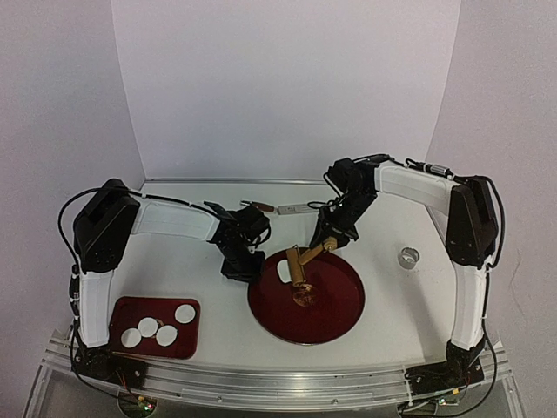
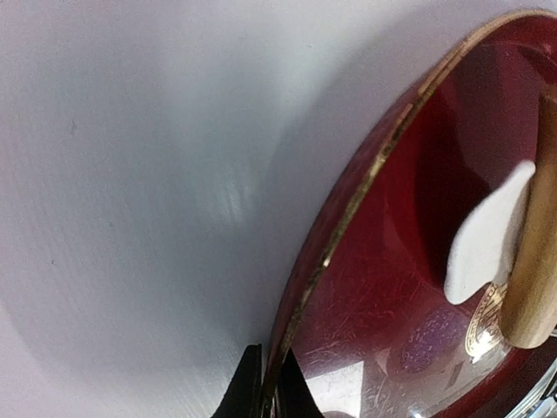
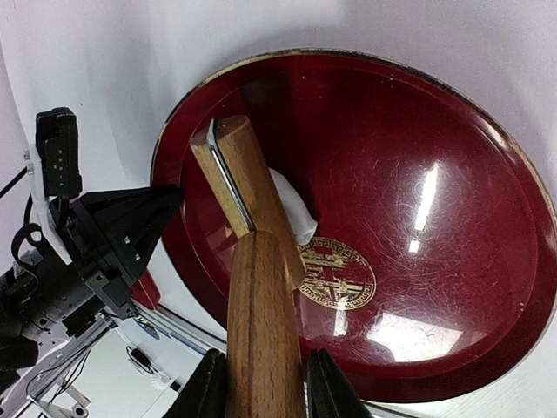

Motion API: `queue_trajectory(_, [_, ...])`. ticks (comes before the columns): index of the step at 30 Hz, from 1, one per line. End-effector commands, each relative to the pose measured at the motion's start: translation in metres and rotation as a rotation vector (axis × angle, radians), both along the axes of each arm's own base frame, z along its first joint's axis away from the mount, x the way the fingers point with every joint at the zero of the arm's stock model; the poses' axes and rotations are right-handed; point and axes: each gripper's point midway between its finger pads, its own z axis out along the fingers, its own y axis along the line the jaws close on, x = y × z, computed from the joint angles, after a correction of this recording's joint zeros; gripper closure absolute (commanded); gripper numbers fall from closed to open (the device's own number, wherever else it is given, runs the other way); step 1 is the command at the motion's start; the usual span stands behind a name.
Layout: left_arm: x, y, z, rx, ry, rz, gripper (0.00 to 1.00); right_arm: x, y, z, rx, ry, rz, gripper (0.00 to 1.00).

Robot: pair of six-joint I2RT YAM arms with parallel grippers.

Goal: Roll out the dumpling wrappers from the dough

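A round red plate (image 1: 335, 305) (image 3: 435, 218) lies at the table's middle. A ragged white dough piece (image 1: 285, 271) (image 2: 487, 239) (image 3: 291, 213) rests on its left part. My right gripper (image 1: 324, 244) (image 3: 261, 392) is shut on the handle of a wooden roller (image 1: 302, 266) (image 3: 261, 322) (image 2: 535, 261), whose head lies on the dough. My left gripper (image 1: 246, 266) (image 2: 265, 387) is shut on the plate's left rim (image 2: 365, 174), one finger on each side. Several round white dumpling wrappers (image 1: 148, 327) lie in a red rectangular tray (image 1: 126, 307) at the near left.
A small metal ring (image 1: 408, 257) stands on the table right of the plate. Two small tools (image 1: 291, 209) lie near the back edge. The left gripper's black body (image 3: 122, 235) shows at the plate's edge in the right wrist view.
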Motion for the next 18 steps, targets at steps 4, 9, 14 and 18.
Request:
queue_trajectory(4, [0.0,0.002,-0.006,0.107,-0.04,-0.039,1.0,-0.002,-0.022,-0.026,-0.152,0.014,0.006,1.0])
queue_trajectory(9, [0.0,0.001,-0.006,0.147,-0.082,-0.049,1.0,-0.004,-0.034,-0.042,-0.228,0.027,0.003,1.0])
queue_trajectory(14, [-0.003,0.006,-0.007,0.165,-0.084,-0.032,1.0,-0.007,-0.057,-0.062,-0.349,0.041,0.004,1.0])
queue_trajectory(18, [-0.004,0.009,-0.006,0.179,-0.092,-0.026,1.0,-0.011,-0.075,-0.072,-0.412,0.073,-0.009,1.0])
